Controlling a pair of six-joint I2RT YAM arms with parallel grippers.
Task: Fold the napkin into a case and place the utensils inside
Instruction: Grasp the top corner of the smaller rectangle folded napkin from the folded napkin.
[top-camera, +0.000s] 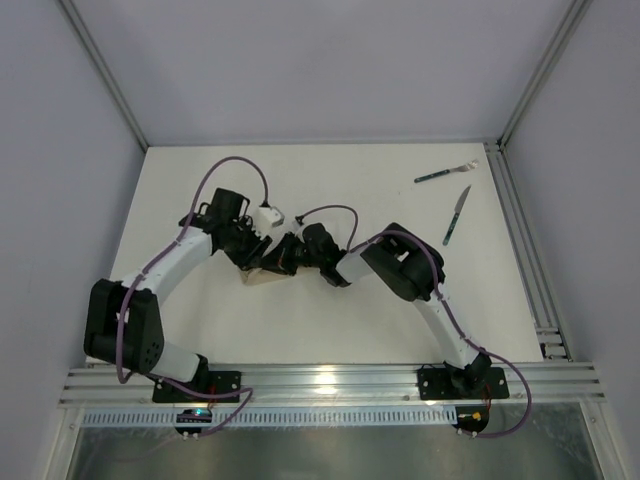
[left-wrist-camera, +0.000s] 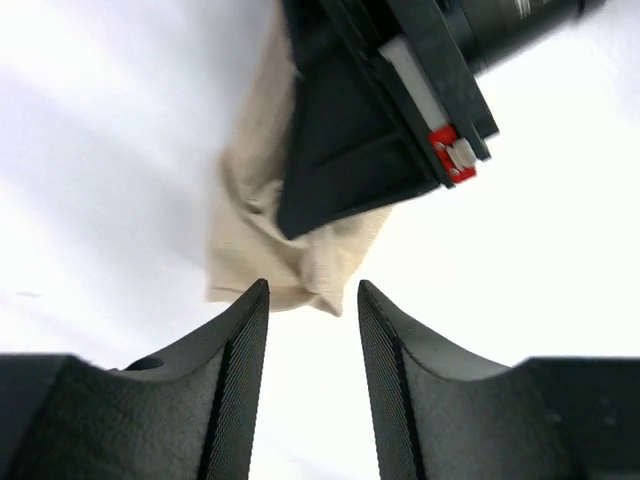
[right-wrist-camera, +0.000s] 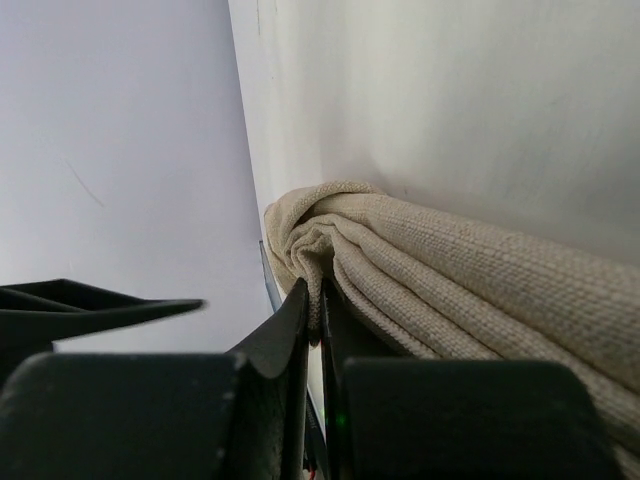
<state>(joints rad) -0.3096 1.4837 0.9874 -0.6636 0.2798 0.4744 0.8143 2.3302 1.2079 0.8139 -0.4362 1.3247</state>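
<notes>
The napkin is a beige-tan cloth, bunched into layered folds at the centre of the scene. The fork and the knife, both green-handled, lie flat at the far right, near each other and well apart from the napkin.

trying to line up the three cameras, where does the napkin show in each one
top external: napkin bunched left of centre on the table, partly under both arms' tips.
left wrist: napkin upper middle, just beyond the open left fingers.
right wrist: napkin fills the lower right.
shared landmark: the right fingers shut on the napkin's folded edge, a dark wedge in the left wrist view.
</notes>
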